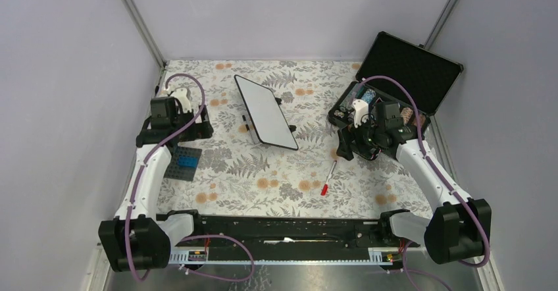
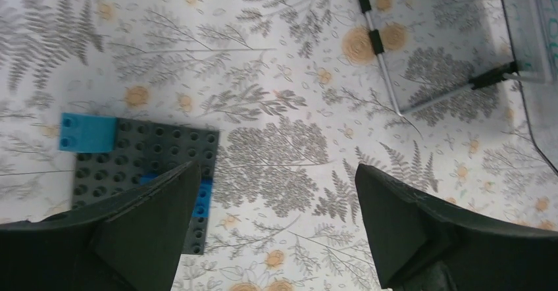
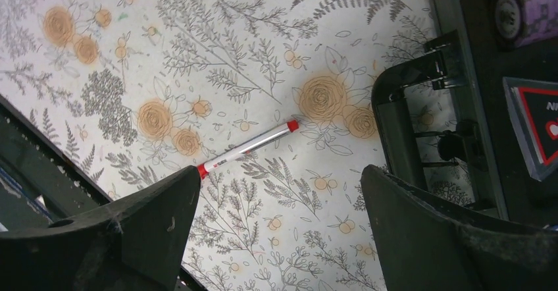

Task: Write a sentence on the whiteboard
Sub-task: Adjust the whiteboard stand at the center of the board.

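Note:
The whiteboard (image 1: 265,112) lies slanted at the back middle of the floral table, its white face blank; no sentence shows on it. A white marker (image 1: 329,178) with a red cap lies on the cloth right of centre, also in the right wrist view as the marker (image 3: 247,147). My right gripper (image 1: 355,147) hovers open just above and right of the marker, nothing between its fingers; the right wrist view shows that gripper (image 3: 279,176) with jaws wide apart. My left gripper (image 1: 196,125) stands open left of the board, and in its wrist view the gripper (image 2: 278,168) is empty over the cloth.
A black hinged case (image 1: 401,80) stands open at the back right with small items inside, close behind my right wrist. A dark studded baseplate (image 1: 183,162) with blue bricks lies under my left arm, seen too as the baseplate (image 2: 141,166). Grey walls close in both sides.

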